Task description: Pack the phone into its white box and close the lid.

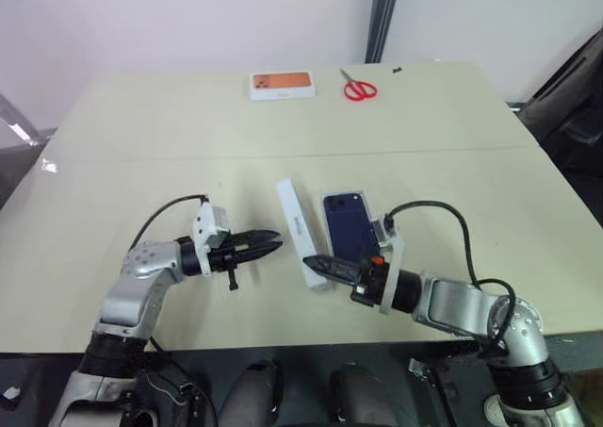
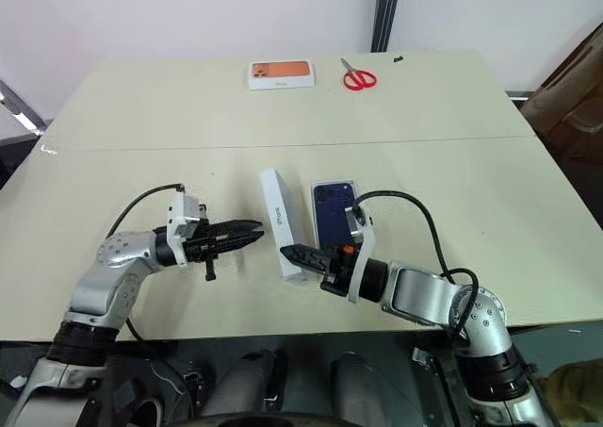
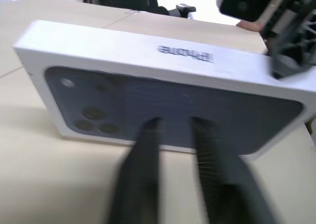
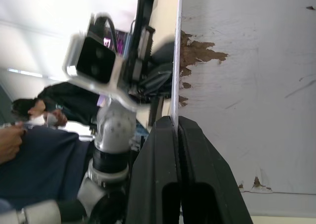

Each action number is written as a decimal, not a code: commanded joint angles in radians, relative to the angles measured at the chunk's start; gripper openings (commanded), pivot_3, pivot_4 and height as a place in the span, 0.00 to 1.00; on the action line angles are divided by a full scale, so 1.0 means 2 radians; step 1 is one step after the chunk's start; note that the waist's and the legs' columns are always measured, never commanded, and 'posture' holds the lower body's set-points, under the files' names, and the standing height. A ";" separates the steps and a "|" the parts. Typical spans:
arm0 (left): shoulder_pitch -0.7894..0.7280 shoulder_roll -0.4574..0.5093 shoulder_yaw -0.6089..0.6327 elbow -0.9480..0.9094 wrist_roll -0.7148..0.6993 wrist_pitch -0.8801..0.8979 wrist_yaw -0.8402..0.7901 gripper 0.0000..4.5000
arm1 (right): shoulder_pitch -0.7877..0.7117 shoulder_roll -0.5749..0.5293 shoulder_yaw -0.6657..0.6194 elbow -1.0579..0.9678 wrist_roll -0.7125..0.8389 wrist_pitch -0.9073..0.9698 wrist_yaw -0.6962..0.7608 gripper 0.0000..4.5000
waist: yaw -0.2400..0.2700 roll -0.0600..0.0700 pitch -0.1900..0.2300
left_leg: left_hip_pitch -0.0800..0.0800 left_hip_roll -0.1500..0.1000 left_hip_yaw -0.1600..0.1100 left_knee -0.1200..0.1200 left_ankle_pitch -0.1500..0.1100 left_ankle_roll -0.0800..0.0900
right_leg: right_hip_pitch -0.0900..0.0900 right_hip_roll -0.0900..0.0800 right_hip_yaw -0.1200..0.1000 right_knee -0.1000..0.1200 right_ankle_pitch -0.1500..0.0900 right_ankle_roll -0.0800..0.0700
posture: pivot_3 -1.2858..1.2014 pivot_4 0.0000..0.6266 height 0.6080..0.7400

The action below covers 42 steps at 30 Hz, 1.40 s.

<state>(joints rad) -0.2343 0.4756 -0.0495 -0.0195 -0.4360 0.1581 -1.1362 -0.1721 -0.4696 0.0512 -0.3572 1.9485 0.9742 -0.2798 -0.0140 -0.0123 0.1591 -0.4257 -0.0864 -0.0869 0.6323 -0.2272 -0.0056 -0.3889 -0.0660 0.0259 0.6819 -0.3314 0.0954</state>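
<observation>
The lid (image 1: 298, 221) stands on its long edge at mid table, its narrow white side up. In the left wrist view its printed dark phone face (image 3: 173, 110) looks toward my left gripper (image 1: 277, 245). That gripper points at it from a short way off, its blurred fingers (image 3: 143, 150) slightly apart around nothing. The phone (image 1: 347, 227) lies flat, camera cluster at the far end, just right of the lid. My right gripper (image 1: 309, 260) is shut, its tips against the lid's near end. The face toward it (image 4: 247, 85) is white with brown scuffs. I cannot tell whether that face belongs to the white box.
An orange-printed white box (image 1: 281, 85) and red scissors (image 1: 359, 90) lie near the table's far edge. A seam (image 1: 141, 156) crosses the tabletop. A dark chair (image 1: 575, 106) stands off the right side. A seated person (image 4: 29, 150) is visible past my left arm.
</observation>
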 commanded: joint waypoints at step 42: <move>-0.082 -0.066 -0.038 0.087 0.074 0.015 0.091 0.00 | -0.074 -0.165 0.022 0.113 -0.755 -0.286 0.421 0.01 | 0.001 0.000 0.000 | 0.000 0.000 0.000 0.001 0.000 0.001 | 0.000 0.000 0.000 0.000 0.000 0.000 | 0.52 0.24 0.95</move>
<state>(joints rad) -0.3979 0.3418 -0.1339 0.1751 -0.2916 0.1633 -0.9647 -0.3156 -0.8064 0.0886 -0.0957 0.4888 0.4444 0.5485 -0.0121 -0.0126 0.1592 -0.4263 -0.0868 -0.0862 0.6352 -0.2276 -0.0046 -0.3889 -0.0652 0.0257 0.6824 -0.3314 0.0958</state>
